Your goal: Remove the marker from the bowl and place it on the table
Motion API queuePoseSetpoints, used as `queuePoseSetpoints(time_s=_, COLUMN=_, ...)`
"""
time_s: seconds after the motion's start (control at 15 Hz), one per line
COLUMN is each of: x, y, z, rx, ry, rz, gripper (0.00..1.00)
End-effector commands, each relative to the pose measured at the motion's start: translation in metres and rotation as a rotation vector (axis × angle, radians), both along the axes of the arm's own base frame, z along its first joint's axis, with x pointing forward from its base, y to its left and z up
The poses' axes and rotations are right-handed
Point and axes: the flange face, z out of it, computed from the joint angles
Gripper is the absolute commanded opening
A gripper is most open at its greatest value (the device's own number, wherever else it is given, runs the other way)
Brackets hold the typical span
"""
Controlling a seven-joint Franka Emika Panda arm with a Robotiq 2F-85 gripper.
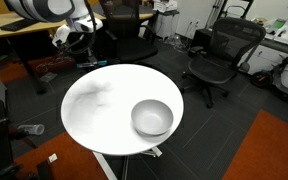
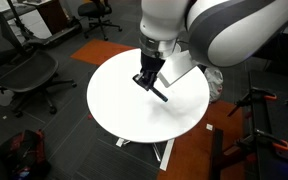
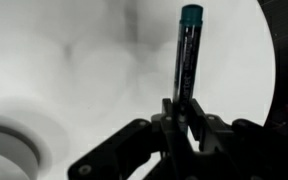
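My gripper (image 2: 147,80) is shut on the marker (image 2: 158,93), a slim dark stick, and holds it tilted well above the round white table (image 2: 114,105), near its edge. In the wrist view the marker (image 3: 186,60) stands out from between the fingers (image 3: 184,112), its teal end (image 3: 191,15) pointing away over the white top. The white bowl (image 1: 152,118) sits near one edge of the table (image 1: 94,110) with nothing showing inside. Its rim shows at the lower left of the wrist view (image 3: 4,150). The arm hides the bowl in an exterior view.
Black office chairs (image 1: 219,55) (image 2: 29,75) stand around the table. Wooden desks (image 1: 19,28) stand behind. An orange carpet patch (image 1: 274,150) lies beside the pedestal. A red-and-black stand (image 2: 264,125) is close to the table's edge.
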Motion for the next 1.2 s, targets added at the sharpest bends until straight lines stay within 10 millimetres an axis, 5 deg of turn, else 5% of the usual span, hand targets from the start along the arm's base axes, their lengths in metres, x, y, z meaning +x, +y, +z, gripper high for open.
queuePoseSetpoints(time_s=0.0, x=0.001, y=0.007, z=-0.016, rx=0.028, ry=-0.038, rz=0.018, gripper=0.05)
queuePoseSetpoints(time_s=0.53, x=0.010, y=0.010, z=-0.073, rx=0.032, ry=-0.056, rz=0.034, gripper=0.05)
queuePoseSetpoints(time_s=1.13, x=0.024, y=-0.005, z=-0.099, rx=0.008, ry=-0.043, rz=0.001, gripper=0.05)
